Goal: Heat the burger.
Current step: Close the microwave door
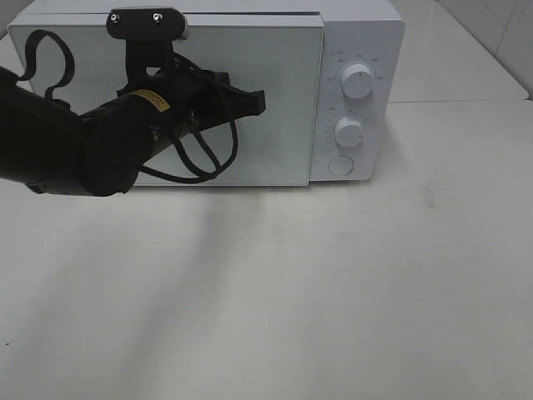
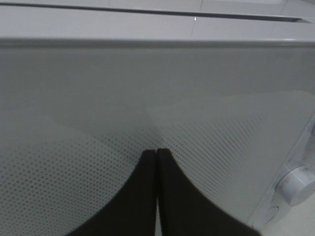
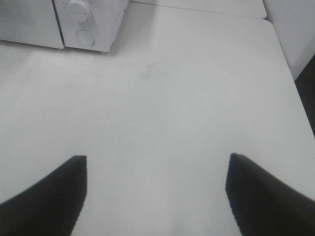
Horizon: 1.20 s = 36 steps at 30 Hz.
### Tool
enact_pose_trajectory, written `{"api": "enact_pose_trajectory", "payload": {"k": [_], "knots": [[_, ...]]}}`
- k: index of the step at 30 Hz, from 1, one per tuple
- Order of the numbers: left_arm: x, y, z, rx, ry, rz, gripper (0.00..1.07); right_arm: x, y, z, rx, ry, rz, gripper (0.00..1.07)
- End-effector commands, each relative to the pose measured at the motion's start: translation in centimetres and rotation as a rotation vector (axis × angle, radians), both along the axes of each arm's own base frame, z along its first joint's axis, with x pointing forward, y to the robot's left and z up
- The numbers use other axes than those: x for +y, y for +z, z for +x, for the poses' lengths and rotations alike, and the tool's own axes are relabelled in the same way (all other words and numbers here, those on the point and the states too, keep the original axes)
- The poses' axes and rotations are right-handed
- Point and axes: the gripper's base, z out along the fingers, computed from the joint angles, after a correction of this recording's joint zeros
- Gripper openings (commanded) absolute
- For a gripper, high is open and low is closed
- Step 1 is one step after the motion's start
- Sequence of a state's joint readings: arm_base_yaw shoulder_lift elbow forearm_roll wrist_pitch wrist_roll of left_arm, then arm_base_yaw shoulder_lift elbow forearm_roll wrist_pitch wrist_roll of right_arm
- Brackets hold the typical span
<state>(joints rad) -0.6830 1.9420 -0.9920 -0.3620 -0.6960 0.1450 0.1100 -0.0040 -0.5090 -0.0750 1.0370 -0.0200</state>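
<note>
Here the left gripper, pinched closed, faces the microwave door; the right gripper gapes above the tabletop; burger unseen.

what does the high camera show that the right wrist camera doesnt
Only the high view: the left hand, shut, in front of the slightly open microwave door, and the upper knob. Only the right wrist view: the right hand, open above the table. Both: the lower knob, the round button and the white table. Neither shows the burger.
</note>
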Motion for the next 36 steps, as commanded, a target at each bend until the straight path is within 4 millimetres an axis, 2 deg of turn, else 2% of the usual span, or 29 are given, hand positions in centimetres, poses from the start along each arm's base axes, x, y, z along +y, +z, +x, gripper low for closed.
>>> {"api": "enact_pose_trajectory", "payload": {"k": [1,4,8,12,18,20,21,22,23,24,25,26,28,30,31,34,36], "knots": [[0.6,1.0,2.0,-0.034,0.108,-0.062,0.0,-0.1,-0.1,-0.3,-0.028,-0.006,0.004,0.76],[1.0,1.3,2.9,-0.017,0.121,-0.066,0.0,-0.1,-0.1,-0.3,-0.028,-0.006,0.004,0.76],[1.0,1.6,2.8,-0.014,0.114,-0.064,0.0,-0.1,-0.1,-0.3,-0.028,-0.006,0.004,0.76],[0.1,1.7,1.3,0.036,0.054,-0.034,0.0,-0.1,-0.1,-0.3,-0.028,-0.006,0.004,0.76],[-0.2,1.2,-0.2,0.1,0.019,-0.007,0.0,-0.1,-0.1,-0.3,-0.028,-0.006,0.004,0.76],[-0.1,0.5,-1.6,0.206,-0.027,0.037,0.08,-0.1,-0.1,-0.3,-0.028,-0.006,0.004,0.76],[-0.1,0.5,-1.6,0.206,-0.027,0.037,0.08,-0.1,-0.1,-0.3,-0.028,-0.006,0.004,0.76],[-0.1,0.4,-1.9,0.244,-0.041,0.051,0.13,-0.1,-0.1,-0.3,-0.028,-0.006,0.004,0.76],[-0.1,0.1,-2.4,0.32,-0.071,0.077,0.32,-0.1,-0.1,-0.3,-0.028,-0.006,0.004,0.76],[-0.1,0.1,-2.4,0.32,-0.071,0.077,0.32,-0.1,-0.1,-0.3,-0.028,-0.006,0.004,0.76],[-0.1,0.1,-2.7,0.359,-0.087,0.09,0.43,-0.1,-0.1,-0.3,-0.028,-0.006,0.004,0.76],[-0.1,0.1,-2.7,0.359,-0.087,0.09,0.43,-0.1,-0.1,-0.3,-0.028,-0.006,0.004,0.76],[0.0,-0.5,-4.1,0.525,-0.152,0.152,1.02,-0.1,-0.1,-0.3,-0.028,-0.006,0.004,0.76],[0.0,-0.5,-4.4,0.558,-0.167,0.164,1.01,-0.1,-0.1,-0.3,-0.028,-0.006,0.004,0.76],[0.1,-0.4,-5.3,0.64,-0.205,0.195,0.99,-0.1,-0.1,-0.3,-0.028,-0.006,0.004,0.76],[0.5,0.2,-6.5,0.723,-0.256,0.238,0.99,-0.1,-0.1,-0.3,-0.028,-0.006,0.004,0.76],[0.6,0.5,-6.8,0.743,-0.274,0.256,0.99,-0.1,-0.1,-0.3,-0.028,-0.006,0.004,0.76]]}}
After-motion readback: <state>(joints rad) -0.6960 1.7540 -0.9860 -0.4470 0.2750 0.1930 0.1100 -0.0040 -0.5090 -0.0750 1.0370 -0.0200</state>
